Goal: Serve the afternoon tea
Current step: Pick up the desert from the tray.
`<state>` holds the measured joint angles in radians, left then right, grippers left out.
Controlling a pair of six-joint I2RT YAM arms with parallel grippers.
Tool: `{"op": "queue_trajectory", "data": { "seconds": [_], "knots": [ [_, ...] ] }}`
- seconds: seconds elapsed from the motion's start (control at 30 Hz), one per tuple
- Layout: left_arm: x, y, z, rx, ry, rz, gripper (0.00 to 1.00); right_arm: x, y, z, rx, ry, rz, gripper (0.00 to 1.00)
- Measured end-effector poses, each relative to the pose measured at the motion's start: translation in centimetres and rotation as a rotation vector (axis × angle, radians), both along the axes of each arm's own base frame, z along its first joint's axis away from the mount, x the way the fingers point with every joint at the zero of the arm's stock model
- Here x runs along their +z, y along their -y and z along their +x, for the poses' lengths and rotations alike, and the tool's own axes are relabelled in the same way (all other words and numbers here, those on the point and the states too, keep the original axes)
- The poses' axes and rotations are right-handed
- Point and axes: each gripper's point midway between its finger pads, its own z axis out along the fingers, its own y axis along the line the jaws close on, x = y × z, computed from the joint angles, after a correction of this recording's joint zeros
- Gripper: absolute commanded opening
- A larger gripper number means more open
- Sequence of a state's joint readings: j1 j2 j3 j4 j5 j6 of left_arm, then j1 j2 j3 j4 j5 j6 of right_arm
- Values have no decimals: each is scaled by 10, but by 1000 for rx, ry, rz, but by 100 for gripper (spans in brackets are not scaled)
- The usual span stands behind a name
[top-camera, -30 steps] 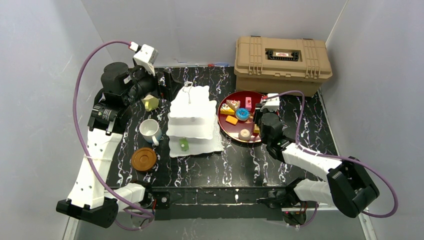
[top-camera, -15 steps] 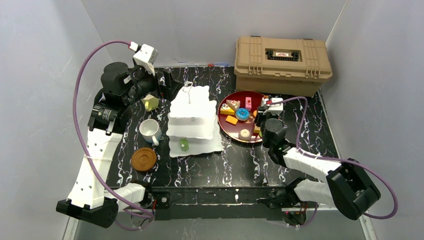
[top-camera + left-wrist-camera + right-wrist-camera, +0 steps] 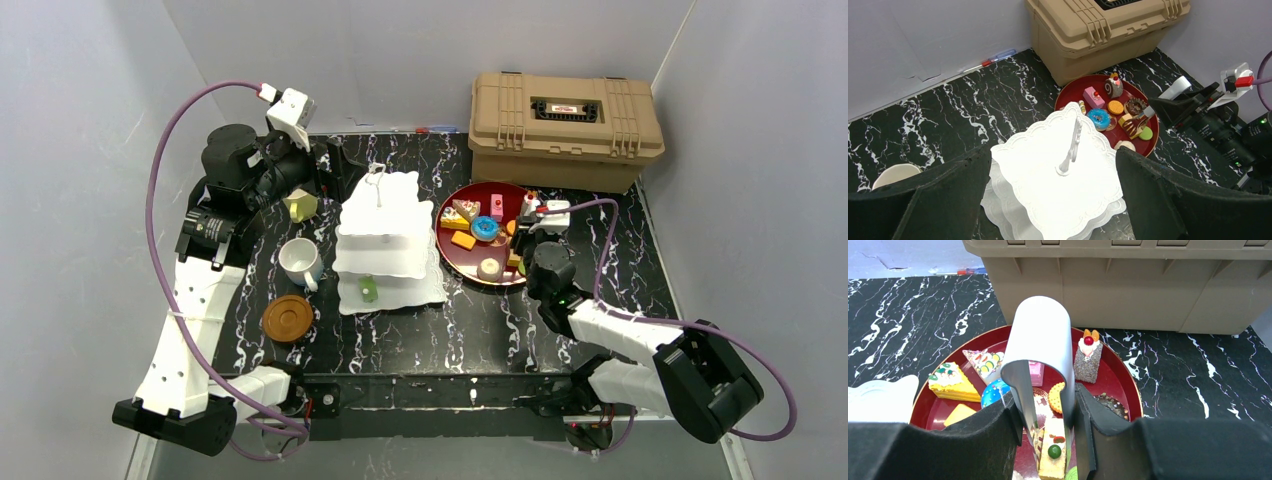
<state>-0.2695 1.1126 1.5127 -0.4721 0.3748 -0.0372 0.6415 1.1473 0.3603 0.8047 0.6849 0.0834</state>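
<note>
- Coaster (image 3: 287,318), round and brown, lies nearest the arm bases on the left of the marble-patterned table (image 3: 480,320). It is bare, so a mug probably belongs on it.
- Just behind it stands the white mug (image 3: 299,262), close beside the cake stand (image 3: 388,215) but not on the coaster.
- The white three-tier stand sits mid-table. Its bottom tier carries one green pastry (image 3: 369,291), and the tiers above look bare, so serving seems barely begun.
- The right gripper (image 3: 1045,405) is closed on a pair of tongs (image 3: 1040,330), its jaws squeezing the arms partway together. The tong tips flank a small yellow slice (image 3: 1052,450) topped with a green ball — a tool grip that suits toys too small for the pads. Whether the slice is off the tray I cannot tell.
- The red tray (image 3: 1120,380), right of the stand, holds the other pastries: wedges, a blue doughnut, a biscuit and a dark slice with a cherry.
- The left gripper (image 3: 1054,152) hangs above the stand with its jaws spread wide and holding nothing — likely parked clear of the right arm's route.
- The yellow-green mug (image 3: 299,205) sits beneath that arm, left of the stand.
- Farthest back, the tan case (image 3: 565,125) sits shut against the wall, just behind the tray.
</note>
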Motion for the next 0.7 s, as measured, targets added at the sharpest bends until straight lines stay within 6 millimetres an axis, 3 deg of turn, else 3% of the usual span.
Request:
{"op": "queue_trajectory", "data": {
  "seconds": [0.13, 0.5, 0.53, 0.6, 0.63, 0.7],
  "knots": [
    [0, 0, 0, 0, 0, 0, 92, -1, 0, 0, 0, 4, 4, 41],
    [0, 0, 0, -3, 0, -1, 92, -1, 0, -1, 0, 13, 13, 42],
    [0, 0, 0, -3, 0, -1, 92, -1, 0, -1, 0, 12, 12, 39],
    [0, 0, 0, -3, -1, 0, 92, -1, 0, -1, 0, 12, 12, 14],
    [0, 1, 0, -3, -2, 0, 92, -1, 0, -1, 0, 12, 12, 6],
    [-1, 1, 1, -4, -4, 0, 92, -1, 0, -1, 0, 12, 12, 1]
  ]
}}
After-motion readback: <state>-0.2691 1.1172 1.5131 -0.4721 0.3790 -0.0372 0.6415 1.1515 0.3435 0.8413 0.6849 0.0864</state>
